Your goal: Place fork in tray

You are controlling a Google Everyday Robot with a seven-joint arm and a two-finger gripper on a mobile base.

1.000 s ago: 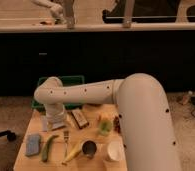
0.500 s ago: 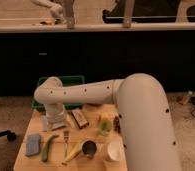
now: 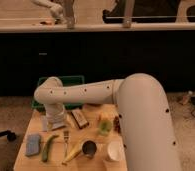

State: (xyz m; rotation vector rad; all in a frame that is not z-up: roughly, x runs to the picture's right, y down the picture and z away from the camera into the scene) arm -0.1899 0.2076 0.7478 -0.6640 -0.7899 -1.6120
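The fork (image 3: 66, 140) is a small pale utensil lying on the wooden table (image 3: 36, 120), tines away from me, between a green vegetable and a banana. The tray (image 3: 66, 80) is a green bin at the table's far edge, mostly hidden behind my white arm. My gripper (image 3: 55, 123) points down at the table's left part, just in front of the tray and a little behind and left of the fork. I see nothing held in it.
A blue sponge (image 3: 32, 144) and a green vegetable (image 3: 48, 148) lie at the front left. A banana (image 3: 73, 153), a metal cup (image 3: 89, 149) and a white cup (image 3: 114, 151) sit at the front. A dark box (image 3: 80, 119) and a yellow-green item (image 3: 105, 125) lie mid-table.
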